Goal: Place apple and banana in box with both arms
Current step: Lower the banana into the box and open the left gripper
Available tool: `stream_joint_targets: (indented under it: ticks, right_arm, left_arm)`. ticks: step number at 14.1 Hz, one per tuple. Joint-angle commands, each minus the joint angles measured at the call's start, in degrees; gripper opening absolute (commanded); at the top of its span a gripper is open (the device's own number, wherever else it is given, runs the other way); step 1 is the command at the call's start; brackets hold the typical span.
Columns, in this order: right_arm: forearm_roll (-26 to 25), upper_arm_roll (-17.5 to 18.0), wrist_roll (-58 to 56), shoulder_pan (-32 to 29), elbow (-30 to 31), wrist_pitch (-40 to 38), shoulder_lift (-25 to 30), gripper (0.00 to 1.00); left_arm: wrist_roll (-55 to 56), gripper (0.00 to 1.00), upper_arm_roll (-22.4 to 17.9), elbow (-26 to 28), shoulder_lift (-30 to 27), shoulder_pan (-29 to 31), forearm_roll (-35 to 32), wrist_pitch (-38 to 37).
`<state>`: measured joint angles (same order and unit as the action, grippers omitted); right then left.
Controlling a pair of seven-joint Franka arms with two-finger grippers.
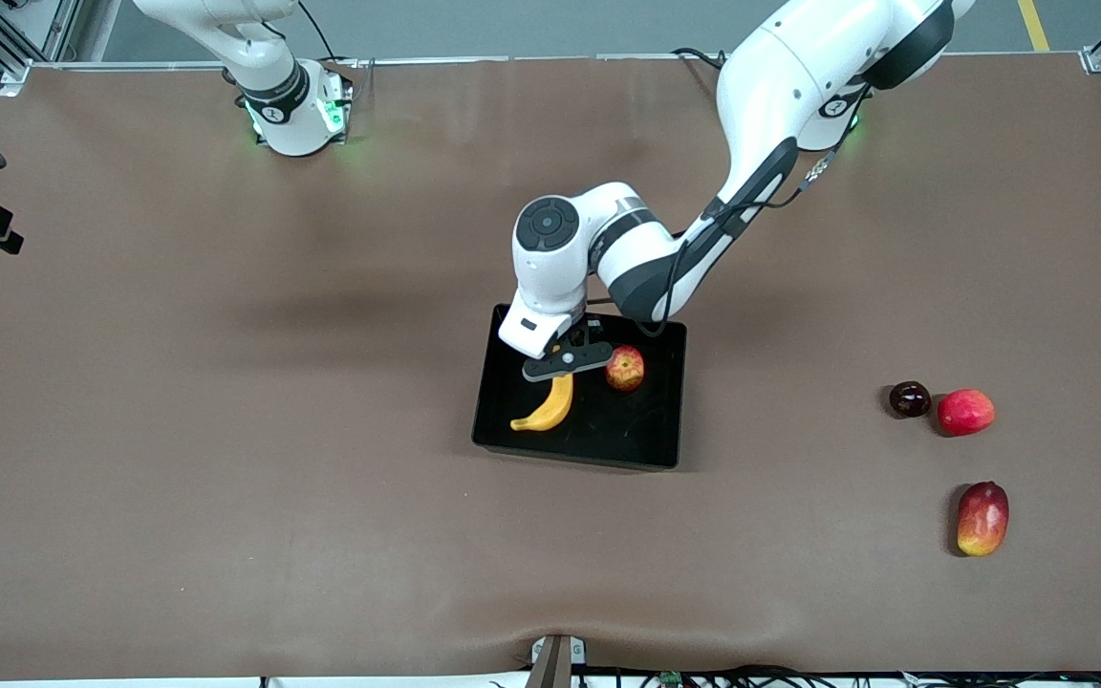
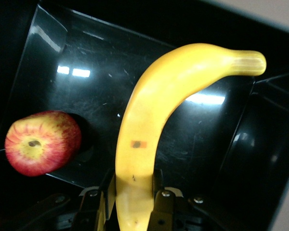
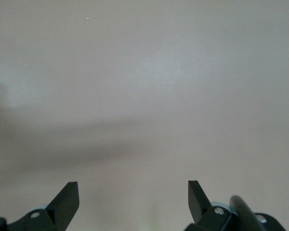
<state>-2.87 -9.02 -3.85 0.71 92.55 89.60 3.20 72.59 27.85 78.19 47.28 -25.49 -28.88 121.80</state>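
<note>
The black box (image 1: 577,457) sits mid-table. The apple (image 1: 625,369) lies inside it, at the wall nearer the robots' bases; it also shows in the left wrist view (image 2: 42,143). My left gripper (image 1: 565,368) is low over the box and shut on one end of the yellow banana (image 1: 550,406). The banana's free end points toward the box's nearer wall. In the left wrist view the fingers (image 2: 161,192) press both sides of the banana (image 2: 154,120) above the box floor (image 2: 86,57). My right gripper (image 3: 134,192) is open and empty over bare table; it is at the left edge of the front view.
A dark round fruit (image 1: 909,398), a pinkish-red round fruit (image 1: 965,412) and a red-yellow mango (image 1: 982,517) lie on the brown table toward the left arm's end. The right arm's base (image 1: 292,105) stands at the table's back edge.
</note>
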Motion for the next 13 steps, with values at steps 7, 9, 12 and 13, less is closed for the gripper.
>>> stream_joint_targets:
  ticks: [7, 9, 12, 13]
  right_arm:
    - [-0.56, 0.23, -0.36, -0.63, -0.97, -0.66, -0.38, 1.00]
    - [-0.56, 0.23, -0.36, -0.63, -0.97, -0.66, -0.30, 1.00]
    - [-0.56, 0.14, -0.36, -0.63, -0.97, -0.66, -0.39, 1.00]
    - [-0.56, 0.14, -0.36, -0.63, -0.97, -0.57, -0.39, 1.00]
  left_arm:
    - [-0.26, 0.41, -1.65, -1.20, 4.40, -2.55, 0.23, 5.73]
    - [-0.35, 0.78, -1.65, -1.46, 3.70, -2.55, 0.14, 5.82]
    - [0.09, 1.00, -1.65, -1.55, -0.94, -1.24, 0.06, 4.94]
    - [0.09, 1.00, -1.74, -1.47, -3.92, -0.01, 0.40, 3.98]
